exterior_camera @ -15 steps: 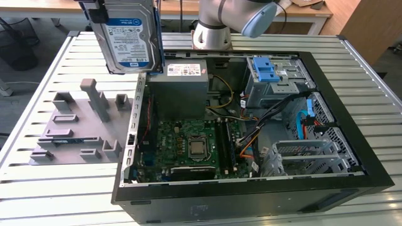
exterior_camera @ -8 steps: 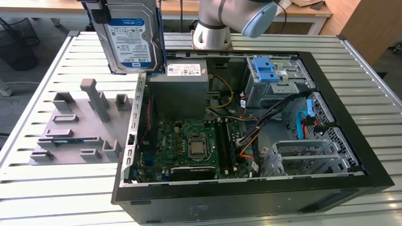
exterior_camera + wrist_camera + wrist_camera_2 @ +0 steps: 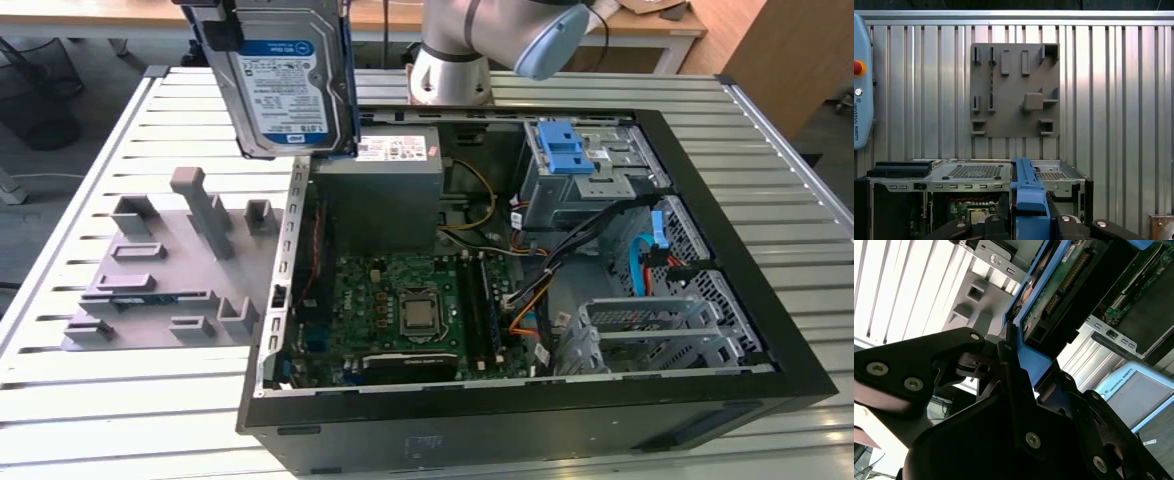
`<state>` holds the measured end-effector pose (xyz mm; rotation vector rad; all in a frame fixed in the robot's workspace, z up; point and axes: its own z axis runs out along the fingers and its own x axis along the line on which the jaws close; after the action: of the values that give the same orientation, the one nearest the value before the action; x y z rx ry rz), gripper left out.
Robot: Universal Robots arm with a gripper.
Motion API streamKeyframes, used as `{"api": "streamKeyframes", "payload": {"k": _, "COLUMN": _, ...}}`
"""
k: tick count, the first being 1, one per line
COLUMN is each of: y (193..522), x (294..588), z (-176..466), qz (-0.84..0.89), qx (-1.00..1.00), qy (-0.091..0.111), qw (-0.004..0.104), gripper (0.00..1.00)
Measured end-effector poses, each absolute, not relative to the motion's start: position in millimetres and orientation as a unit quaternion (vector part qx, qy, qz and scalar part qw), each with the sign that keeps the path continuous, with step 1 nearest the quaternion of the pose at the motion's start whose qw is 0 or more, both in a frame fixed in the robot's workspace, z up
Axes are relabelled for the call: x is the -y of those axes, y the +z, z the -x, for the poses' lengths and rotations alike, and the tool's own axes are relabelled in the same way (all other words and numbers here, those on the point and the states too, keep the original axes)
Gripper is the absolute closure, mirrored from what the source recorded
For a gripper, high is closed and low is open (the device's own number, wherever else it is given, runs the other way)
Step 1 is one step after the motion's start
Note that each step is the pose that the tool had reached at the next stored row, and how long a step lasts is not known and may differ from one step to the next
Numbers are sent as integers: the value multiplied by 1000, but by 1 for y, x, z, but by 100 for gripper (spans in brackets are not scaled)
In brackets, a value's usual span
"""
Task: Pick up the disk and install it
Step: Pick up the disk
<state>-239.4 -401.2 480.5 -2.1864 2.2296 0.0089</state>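
The gripper [image 3: 1021, 371] pinches the blue frame of the disk [image 3: 287, 85] between its jaws, upright in the air, white-and-blue label showing, with the open computer case [image 3: 534, 430] below.

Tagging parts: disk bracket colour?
The disk bracket is bright blue; best in the first wrist view.

An open computer case [image 3: 534, 440] lies beside a grey fixture plate [image 3: 160, 272].

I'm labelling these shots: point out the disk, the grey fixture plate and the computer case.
disk [image 3: 283, 85], exterior view, on its white-and-blue label.
grey fixture plate [image 3: 1009, 120], first wrist view, its flat middle.
computer case [image 3: 534, 432], exterior view, its black near wall.
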Motion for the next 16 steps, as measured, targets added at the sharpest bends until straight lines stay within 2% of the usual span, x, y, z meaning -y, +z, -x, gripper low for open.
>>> {"api": "streamKeyframes", "payload": {"k": 16, "y": 481, "x": 405, "z": 224, "qz": 700, "qx": -714, "qy": 3, "qw": 9, "gripper": 64}}
